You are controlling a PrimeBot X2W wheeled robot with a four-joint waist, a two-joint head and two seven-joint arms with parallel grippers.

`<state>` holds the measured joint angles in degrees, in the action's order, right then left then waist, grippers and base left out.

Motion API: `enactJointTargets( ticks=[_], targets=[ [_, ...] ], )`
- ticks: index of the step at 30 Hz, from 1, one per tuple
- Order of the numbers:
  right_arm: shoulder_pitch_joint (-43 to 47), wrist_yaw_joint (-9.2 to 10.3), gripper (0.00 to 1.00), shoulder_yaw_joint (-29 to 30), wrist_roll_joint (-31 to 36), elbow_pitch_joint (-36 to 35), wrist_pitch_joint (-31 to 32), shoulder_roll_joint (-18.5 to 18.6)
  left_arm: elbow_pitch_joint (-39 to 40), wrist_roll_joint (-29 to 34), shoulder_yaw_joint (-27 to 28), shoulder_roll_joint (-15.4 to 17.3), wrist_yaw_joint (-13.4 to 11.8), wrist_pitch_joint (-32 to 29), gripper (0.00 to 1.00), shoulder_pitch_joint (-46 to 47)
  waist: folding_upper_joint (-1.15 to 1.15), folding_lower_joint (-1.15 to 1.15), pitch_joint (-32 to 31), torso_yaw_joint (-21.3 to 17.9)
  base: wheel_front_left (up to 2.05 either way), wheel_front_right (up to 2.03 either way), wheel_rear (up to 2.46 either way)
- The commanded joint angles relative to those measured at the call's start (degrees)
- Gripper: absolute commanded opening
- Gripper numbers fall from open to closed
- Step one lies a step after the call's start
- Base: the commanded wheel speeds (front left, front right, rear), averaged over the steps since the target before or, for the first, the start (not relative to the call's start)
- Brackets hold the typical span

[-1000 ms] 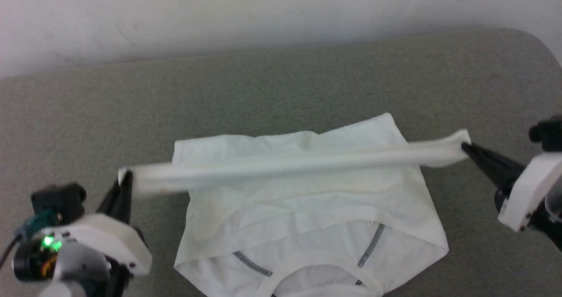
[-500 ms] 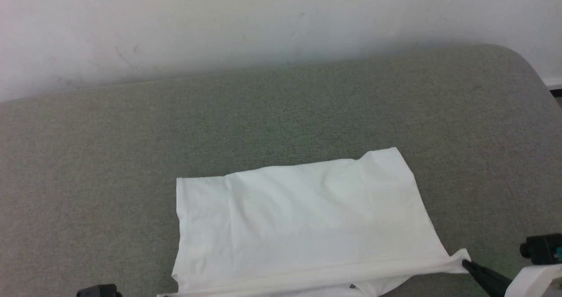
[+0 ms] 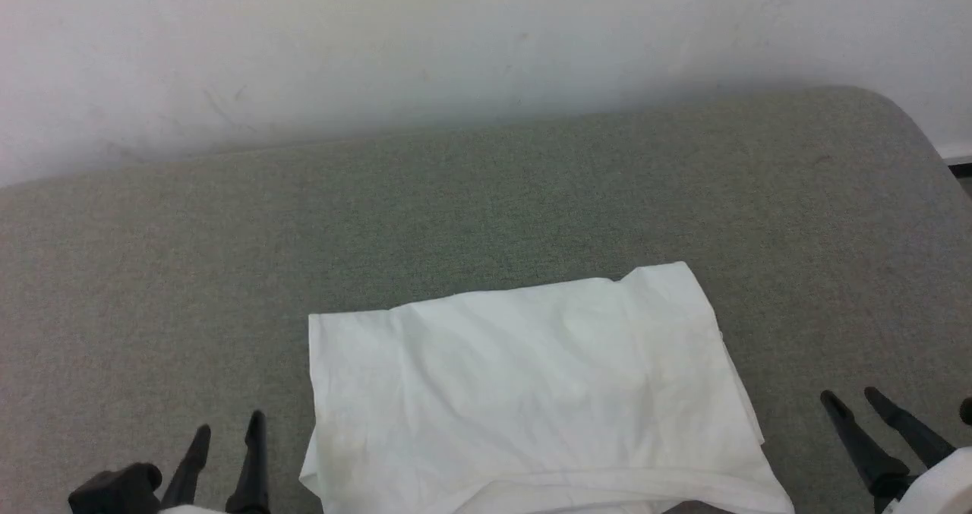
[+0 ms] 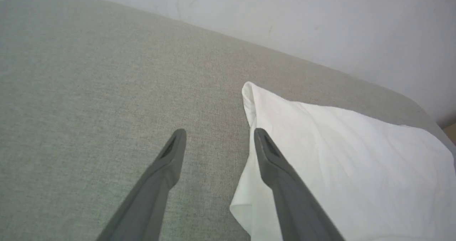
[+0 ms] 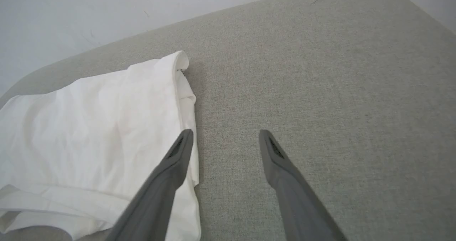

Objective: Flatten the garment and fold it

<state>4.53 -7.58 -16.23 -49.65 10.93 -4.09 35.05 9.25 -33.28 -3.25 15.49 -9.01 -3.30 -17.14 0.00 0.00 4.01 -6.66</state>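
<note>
The garment [image 3: 524,392] lies folded into a white rectangle on the grey cushioned surface [image 3: 486,203], its near edge at the bottom of the head view. My left gripper [image 3: 226,432] stands open just left of the garment's near left corner, nothing between its fingers. In the left wrist view the left gripper [image 4: 218,134] has its right finger over the edge of the garment [image 4: 349,155]. My right gripper [image 3: 852,398] is open beside the near right corner, empty. The right wrist view shows the right gripper [image 5: 226,135] with the garment [image 5: 92,123] to its left.
A white wall [image 3: 456,43] runs behind the grey surface. The surface's rounded corner [image 3: 904,119] is at the far right, with bare grey fabric beyond and to both sides of the garment.
Both grippers pulled the garment's held edge toward the near side, folding it over, then let go and opened. The head camera tilted, shifting the whole view.
</note>
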Motion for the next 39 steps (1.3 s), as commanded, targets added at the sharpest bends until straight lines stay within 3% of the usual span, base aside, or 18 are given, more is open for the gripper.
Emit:
enactJointTargets(
  ticks=[1, 5, 11, 19, 28, 33, 34, 36, 39],
  targets=[
    [1.38, 0.09, 1.00, 4.20, 2.81, -2.68, 2.54, -2.39, -0.22, 1.98, 0.01, -0.75, 0.55, 3.82, 1.00, 2.48, 0.00, 0.00, -0.19, 0.21, 0.00, 0.00, 0.00],
    [0.97, 0.09, 1.00, 9.35, 6.58, -6.39, 10.34, -6.27, -2.35, 5.40, -0.74, -1.63, 1.21, 11.47, 1.00, 5.81, 0.00, 0.00, -0.08, 0.93, 0.00, 0.00, 0.00],
    [-2.65, 0.09, 1.00, 9.44, 9.13, -5.38, 20.71, -8.62, -8.54, 9.44, -2.23, -2.11, 3.98, 17.51, 1.00, 10.94, 0.00, 0.00, 1.15, 3.95, 0.00, 0.00, 0.00],
    [-8.69, 0.09, 1.00, 5.58, 7.91, 0.05, 26.04, -10.26, -9.14, 14.42, 1.28, -3.87, 6.58, 18.27, 1.00, 13.53, 0.00, 0.00, 2.41, 6.56, 0.00, 0.00, 0.00],
    [-13.91, 0.09, 1.00, 0.34, 7.88, 14.65, 31.48, -11.21, -8.73, 21.55, 4.74, -6.51, 9.62, 18.29, 1.00, 12.98, 0.00, 0.00, 3.20, 8.67, 0.00, 0.00, 0.00],
    [-14.19, 0.09, 1.00, -3.71, 5.13, 19.36, 36.32, -13.18, -9.21, 23.55, 6.11, -7.56, 10.80, 18.29, 1.00, 12.44, 0.00, 0.00, 2.66, 8.83, 0.00, 0.00, 0.00],
    [-14.25, 0.09, 0.72, -4.47, 4.13, 19.79, 37.71, -13.50, -9.21, 23.85, 6.31, -7.72, 11.01, 18.29, 1.00, 12.35, 0.00, 0.00, 2.53, 8.75, 0.00, 0.00, 0.00],
    [-14.69, 0.09, 0.00, -5.62, 2.47, 19.64, 38.94, -13.70, -9.38, 24.34, 6.73, -7.92, 11.42, 18.29, 1.00, 12.18, 0.00, 0.00, 2.28, 8.55, 0.00, 0.00, 0.00],
    [-15.80, 0.09, 0.00, -6.41, 1.69, 17.88, 36.96, -12.77, -9.60, 24.89, 7.41, -8.18, 11.81, 18.29, 1.00, 12.07, 0.00, 0.00, 1.78, 8.16, 0.00, 0.00, 0.00]
  ],
)
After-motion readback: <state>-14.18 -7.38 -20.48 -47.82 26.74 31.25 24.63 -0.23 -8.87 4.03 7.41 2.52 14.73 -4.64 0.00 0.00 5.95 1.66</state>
